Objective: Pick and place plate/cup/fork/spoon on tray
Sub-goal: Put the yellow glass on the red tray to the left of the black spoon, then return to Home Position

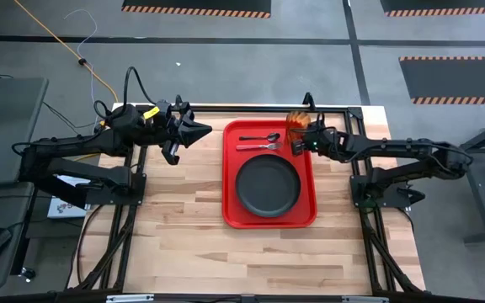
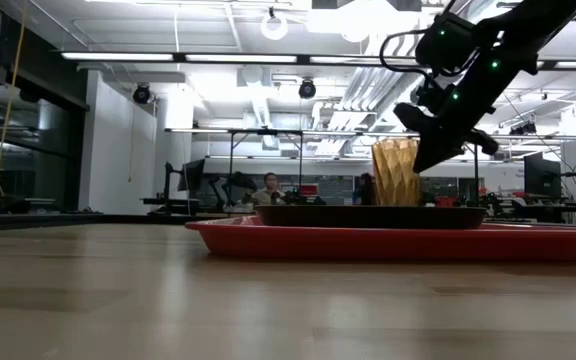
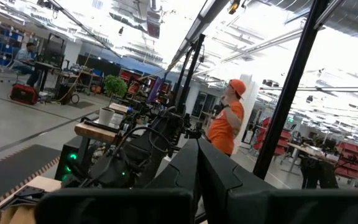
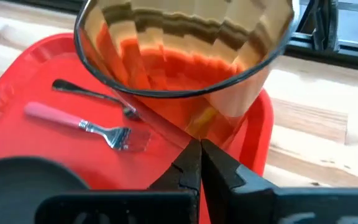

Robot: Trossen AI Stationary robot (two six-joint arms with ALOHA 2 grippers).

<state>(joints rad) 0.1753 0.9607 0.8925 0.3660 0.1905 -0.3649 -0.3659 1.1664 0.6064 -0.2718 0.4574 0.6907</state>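
The main risk right now is the cup (image 1: 297, 124) tipping. It stands at the far right corner of the tray (image 1: 229, 220), right by the rim, and from the low view it looks already set down on the tray. If it sits half on the raised rim it'll wobble and roll off onto the table (image 1: 183, 244). It could also tip onto the spoon (image 1: 260, 137) or fork (image 1: 259, 147), which lie just left of it in the far part of the tray.

The right pincer (image 1: 297, 140) is empty beside the cup, fingers nearly together, outside its wall by the look of the wrist view. The plate (image 1: 267, 184) already sits in the near half of the tray. The left pincer (image 1: 205, 132) hovers off the tray's far left corner, clenched and holding nothing.
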